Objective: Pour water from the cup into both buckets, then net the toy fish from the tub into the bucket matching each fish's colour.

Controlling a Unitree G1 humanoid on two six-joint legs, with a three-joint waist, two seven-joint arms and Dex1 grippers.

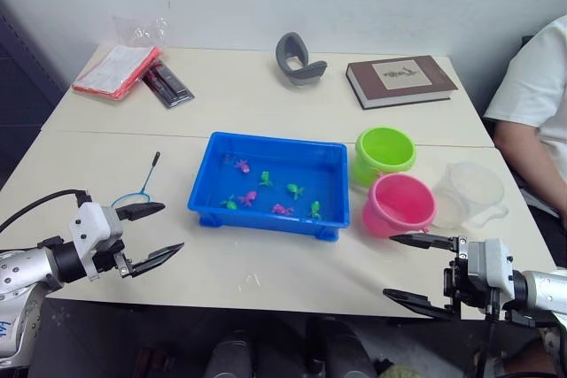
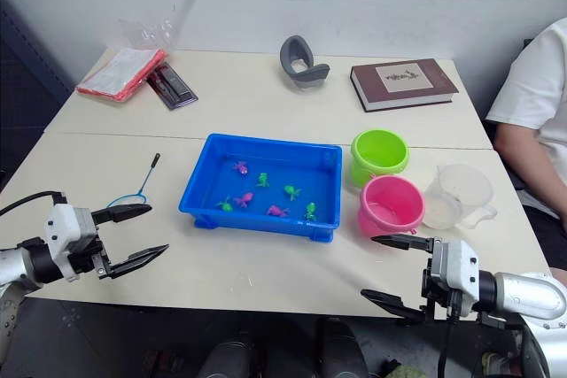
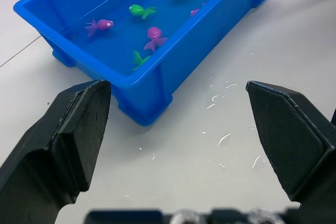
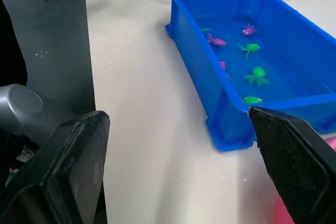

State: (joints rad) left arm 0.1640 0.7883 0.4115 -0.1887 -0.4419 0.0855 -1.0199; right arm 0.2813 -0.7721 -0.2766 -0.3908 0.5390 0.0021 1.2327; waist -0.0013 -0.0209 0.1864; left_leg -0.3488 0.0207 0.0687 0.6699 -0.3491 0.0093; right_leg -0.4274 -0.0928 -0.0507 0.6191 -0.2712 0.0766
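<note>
1. Bright blue shallow tub (image 1: 330, 161) mid-table, rectangular with raised rim; inside, tiny toy fish (image 1: 268, 195) scattered, some magenta, some green, lying apart from one another.
2. Just right of the tub, lime green bucket (image 1: 384, 152) farther back and pink bucket (image 1: 400, 205) nearer, touching or nearly so; rolled rims on both.
3. Clear measuring cup (image 1: 472, 194) right of the pink bucket, just beside it, upright, near the table's right edge.
4. Net (image 1: 140, 187) flat on the table left of the tub; blue-rimmed hoop nearer, thin dark handle angled away toward the back.
5. Left gripper (image 1: 151, 236) low at the front-left, spread wide, holding nothing; in the left wrist view, fingers (image 3: 63, 145) framing the tub's near corner; bare tabletop between.
6. Right gripper (image 1: 415, 272) at the front-right edge, likewise spread wide and empty, just in front of the pink bucket.
7. Open tabletop along the front between both grippers, and between net and tub.
8. Across a seam, on the rear table: red packet (image 1: 115, 70) with dark bars (image 1: 167, 84) at back left; grey curved object (image 1: 298, 59) at centre; brown book (image 1: 400, 80) at back right.
9. Person's arm (image 1: 523, 152) in a white sleeve beyond the right edge, near the cup.
</note>
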